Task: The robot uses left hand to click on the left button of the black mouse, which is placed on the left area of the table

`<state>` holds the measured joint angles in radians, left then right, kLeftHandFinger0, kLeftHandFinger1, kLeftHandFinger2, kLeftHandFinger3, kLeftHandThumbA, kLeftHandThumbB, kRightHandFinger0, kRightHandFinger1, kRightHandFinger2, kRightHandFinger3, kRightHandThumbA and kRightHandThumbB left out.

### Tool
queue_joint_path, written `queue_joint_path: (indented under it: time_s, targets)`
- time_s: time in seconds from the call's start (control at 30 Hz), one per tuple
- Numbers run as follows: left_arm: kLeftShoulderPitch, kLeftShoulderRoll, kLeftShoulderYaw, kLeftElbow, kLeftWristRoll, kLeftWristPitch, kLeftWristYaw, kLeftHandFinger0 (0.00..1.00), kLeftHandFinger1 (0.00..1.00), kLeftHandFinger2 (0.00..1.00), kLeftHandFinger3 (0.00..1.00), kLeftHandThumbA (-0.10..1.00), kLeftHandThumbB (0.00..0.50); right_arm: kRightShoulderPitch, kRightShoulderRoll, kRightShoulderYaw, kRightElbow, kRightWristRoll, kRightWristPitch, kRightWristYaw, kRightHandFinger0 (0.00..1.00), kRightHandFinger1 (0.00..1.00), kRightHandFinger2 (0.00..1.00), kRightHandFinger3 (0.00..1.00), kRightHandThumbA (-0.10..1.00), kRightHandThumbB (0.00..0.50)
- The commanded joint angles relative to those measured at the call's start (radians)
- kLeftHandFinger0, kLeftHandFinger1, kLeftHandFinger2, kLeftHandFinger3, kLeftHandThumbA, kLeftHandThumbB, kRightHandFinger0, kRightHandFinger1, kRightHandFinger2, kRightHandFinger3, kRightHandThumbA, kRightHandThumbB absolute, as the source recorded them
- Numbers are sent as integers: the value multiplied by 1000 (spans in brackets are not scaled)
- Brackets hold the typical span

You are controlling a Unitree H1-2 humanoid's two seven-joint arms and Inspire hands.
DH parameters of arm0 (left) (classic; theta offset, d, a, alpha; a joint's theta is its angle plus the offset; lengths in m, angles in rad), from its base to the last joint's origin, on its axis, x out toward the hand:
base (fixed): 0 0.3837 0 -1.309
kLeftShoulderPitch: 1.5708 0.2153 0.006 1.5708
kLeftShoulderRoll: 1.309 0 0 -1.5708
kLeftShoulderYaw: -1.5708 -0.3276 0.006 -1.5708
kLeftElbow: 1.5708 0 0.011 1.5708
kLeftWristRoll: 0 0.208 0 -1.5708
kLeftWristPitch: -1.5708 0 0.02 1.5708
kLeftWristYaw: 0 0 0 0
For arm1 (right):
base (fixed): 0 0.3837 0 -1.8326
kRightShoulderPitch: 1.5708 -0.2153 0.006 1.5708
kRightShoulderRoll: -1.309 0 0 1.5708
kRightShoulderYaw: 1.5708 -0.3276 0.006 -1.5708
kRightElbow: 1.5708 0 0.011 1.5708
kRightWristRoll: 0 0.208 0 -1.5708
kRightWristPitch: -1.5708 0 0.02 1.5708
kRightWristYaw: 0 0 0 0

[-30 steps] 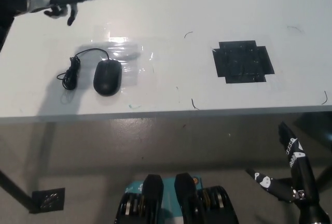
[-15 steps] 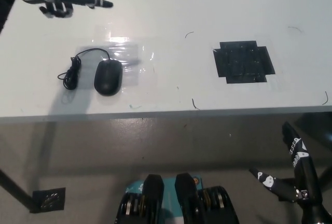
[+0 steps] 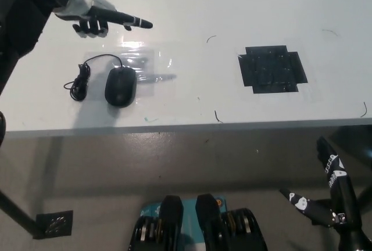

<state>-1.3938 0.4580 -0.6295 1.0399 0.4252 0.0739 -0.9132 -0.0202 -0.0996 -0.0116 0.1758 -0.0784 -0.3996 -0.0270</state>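
Note:
The black mouse [image 3: 120,86] lies on the left part of the white table [image 3: 192,7], on a clear plastic patch, with its coiled cable [image 3: 79,79] to its left. My white left hand [image 3: 104,18] hovers above the table behind the mouse, one finger stretched out to the right and the others curled in. It holds nothing and does not touch the mouse. My black right hand [image 3: 328,196] hangs below the table's front edge at the lower right, fingers apart and empty.
A black tape patch [image 3: 272,68] is stuck on the right half of the table. The table's front edge [image 3: 192,126] runs across the middle of the picture, with floor below. A small dark plate [image 3: 54,224] lies on the floor at lower left.
My left hand has moved right and downward, closer to the mouse, and more of the arm shows at upper left. The right hand has barely shifted.

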Motion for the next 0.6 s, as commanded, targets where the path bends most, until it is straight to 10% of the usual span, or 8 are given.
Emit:
queue_joint_path:
  time_s: [0.0, 0.1, 0.37, 0.57]
  targets:
    - [-43, -8, 14, 36, 23, 49, -8, 0, 0, 70, 1000, 1000, 300, 0, -12, -11, -37, -3, -59, -7, 1000, 1000, 1000, 1000, 1000, 113]
    - [-53, -18, -1, 83, 43, 49, -6, 0, 1, 230, 1000, 1000, 286, 1, -12, -12, -38, 0, -60, -4, 1000, 1000, 1000, 1000, 1000, 110]
    - [-52, -20, -15, 128, 71, 32, 5, 0, 0, 11, 1000, 1000, 301, 0, -10, -14, -36, -1, -66, -7, 1000, 1000, 1000, 1000, 1000, 108]
    - [-39, -30, -24, 132, 81, -21, -19, 0, 0, 47, 1000, 1000, 291, -5, -11, -15, -31, -10, -70, -14, 1000, 1000, 1000, 1000, 1000, 99]
